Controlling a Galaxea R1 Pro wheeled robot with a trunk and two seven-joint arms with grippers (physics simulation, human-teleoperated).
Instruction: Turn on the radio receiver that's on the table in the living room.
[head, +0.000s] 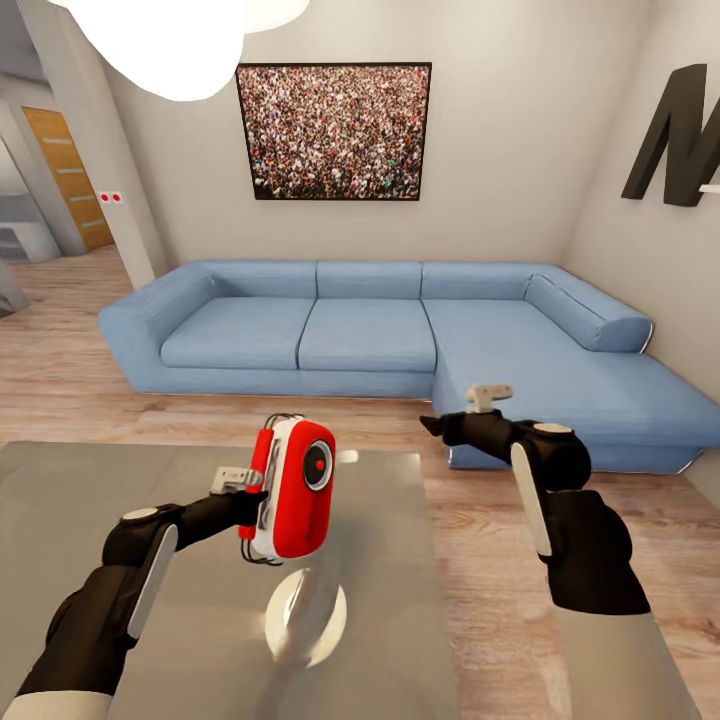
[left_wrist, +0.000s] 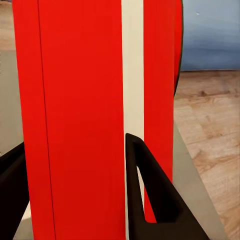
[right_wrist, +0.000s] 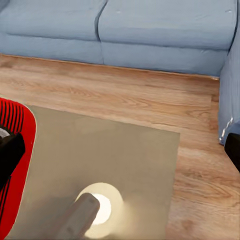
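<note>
Left gripper (head: 258, 497) (fingers (left_wrist: 150, 195) half-hidden) clamps radio receiver (head: 297, 487).

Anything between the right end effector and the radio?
Nothing solid: head view shows open air between right end effector and the radio, with bare table below.

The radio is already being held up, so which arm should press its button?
Probably the right: its gripper hangs free beside the radio receiver, facing the red front, while the left gripper is busy clamping it.

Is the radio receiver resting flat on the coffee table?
No, the left gripper holds the radio receiver upright above the table.
</note>
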